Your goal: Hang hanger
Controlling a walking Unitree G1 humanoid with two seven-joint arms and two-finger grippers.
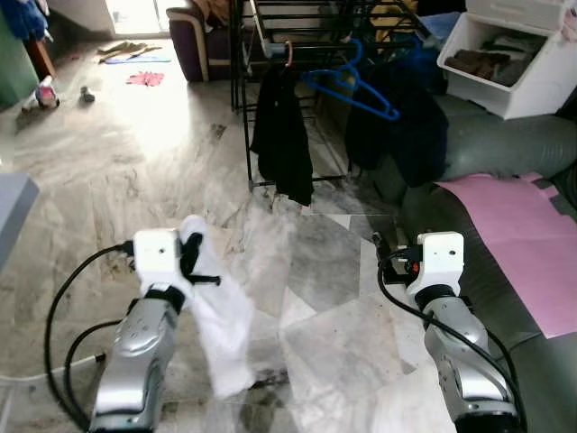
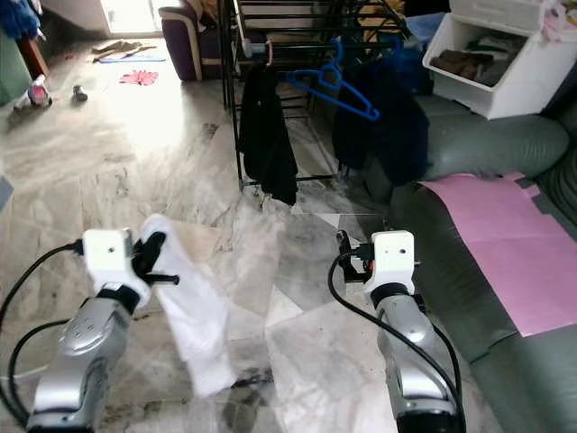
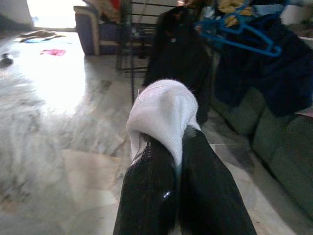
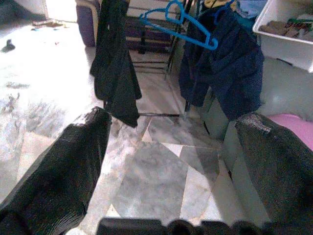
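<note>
Left gripper (image 1: 191, 255): fingers pressed together on a white cloth (image 1: 221, 316), which bunches over the fingertips in the left wrist view and hangs limp below the gripper toward the marble floor (image 1: 135, 162). Right gripper (image 4: 171, 147): fingers spread wide apart, nothing between them, held above the floor just beside the grey sofa (image 1: 505, 144). Blue hanger (image 1: 353, 86): empty, suspended by its hook from a bar of the black drying rack (image 1: 270, 36), well ahead of both grippers and closer to the right gripper's line than the left's; hook uppermost, long axis running across the rack and sloping downward toward the sofa side, the lower shoulder tip pointing at the dark blue garment (image 1: 410, 122) that hangs touching or just behind it. Black garment (image 1: 281, 135): hangs on the same rack from a pink-hooked hanger, ahead of the left gripper and well apart from it, its hem near the floor. Pink sheet (image 1: 514, 234): lies flat on the sofa seat, beyond the right gripper on its outer side. White storage bin (image 1: 509, 59): rests on the sofa back, holding folded dark items, farther ahead past the right gripper. Small scattered items and a purple chair (image 1: 194, 41) lie far ahead beyond the left gripper.
</note>
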